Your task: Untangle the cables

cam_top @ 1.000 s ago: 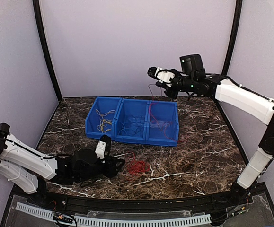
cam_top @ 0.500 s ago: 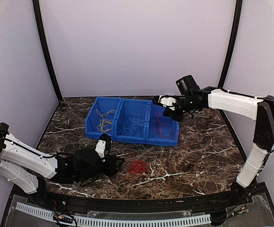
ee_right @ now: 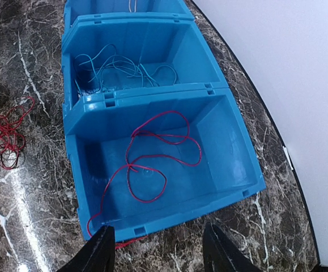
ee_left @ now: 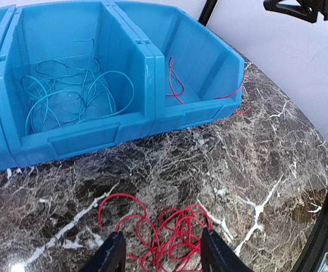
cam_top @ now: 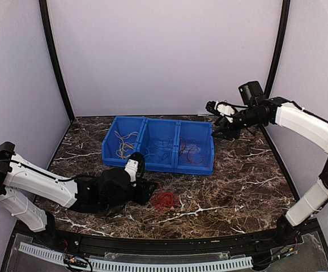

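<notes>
Left tool (ee_left: 162,235) wide astride loose red cables (ee_left: 175,218) — wrist view only, right tool (ee_right: 159,229) parted, empty

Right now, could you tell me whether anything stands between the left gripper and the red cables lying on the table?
Nothing visible does. The left gripper is open, its fingers in the air, lined up only in the wrist view with the red cables, with only bare marble table around them. The blue bin sits beyond the tangle, not in the path.

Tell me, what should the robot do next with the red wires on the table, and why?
Probably lower the left gripper to the red tangle and close it: its open fingers are still above the table, so they must come down before a small squeeze can catch some strands.
</notes>
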Tool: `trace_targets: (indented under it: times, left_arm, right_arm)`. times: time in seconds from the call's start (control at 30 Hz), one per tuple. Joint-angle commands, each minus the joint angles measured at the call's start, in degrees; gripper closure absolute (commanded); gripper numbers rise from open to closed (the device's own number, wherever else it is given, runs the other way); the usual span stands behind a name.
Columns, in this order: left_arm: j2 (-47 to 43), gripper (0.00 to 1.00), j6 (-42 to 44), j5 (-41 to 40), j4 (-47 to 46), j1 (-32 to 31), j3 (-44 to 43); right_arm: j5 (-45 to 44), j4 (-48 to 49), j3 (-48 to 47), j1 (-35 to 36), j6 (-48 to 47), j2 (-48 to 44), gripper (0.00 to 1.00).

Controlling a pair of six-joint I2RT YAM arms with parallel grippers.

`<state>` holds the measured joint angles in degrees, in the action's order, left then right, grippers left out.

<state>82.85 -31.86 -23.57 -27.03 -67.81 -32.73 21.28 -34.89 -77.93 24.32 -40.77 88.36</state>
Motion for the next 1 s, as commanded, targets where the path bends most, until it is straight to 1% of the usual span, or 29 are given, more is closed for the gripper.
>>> trace_targets:
  times: [0.0,0.03,0.13,0.27,0.4,0.53,0.67,0.87,0.97]
  left_arm:
    - [2.4,0.53,4.1,1.9,3.1,1.8,-5.8]
    - [2.7,0.53,4.5,2.8,3.3,1.9,-6.4]
    - [3.6,0.53,5.7,4.4,4.0,2.5,-8.8]
    - [3.5,0.53,7.3,5.0,5.8,3.0,-11.0]
    - [2.6,0.52,7.8,4.9,6.3,3.5,-11.6]
    - [2.3,0.52,7.6,5.3,6.2,3.7,-11.7]
    - [2.1,0.52,6.8,5.2,6.0,3.7,-11.4]
    - [2.1,0.52,6.1,4.9,5.3,3.8,-10.6]
    - [2.3,0.52,6.1,5.2,5.5,3.8,-10.6]
  right_arm:
    - [10.2,-0.7,8.0,-7.1,-3.0,-4.6,0.46]
    - [12.4,-0.1,9.6,-9.2,-3.1,-5.0,0.47]
    - [17.8,1.4,12.8,-12.5,-2.6,-4.5,0.47]
    - [21.1,3.7,15.1,-13.3,-1.9,-1.7,0.48]
    - [20.0,6.9,15.7,-13.3,-0.8,2.0,0.5]
    - [18.4,7.3,14.3,-13.3,0.7,7.4,0.53]
    - [18.1,9.3,14.7,-13.3,2.6,10.2,0.54]
    - [19.2,12.9,14.1,-13.3,6.2,14.0,0.55]
    - [20.0,12.7,12.5,-13.3,6.8,17.3,0.55]
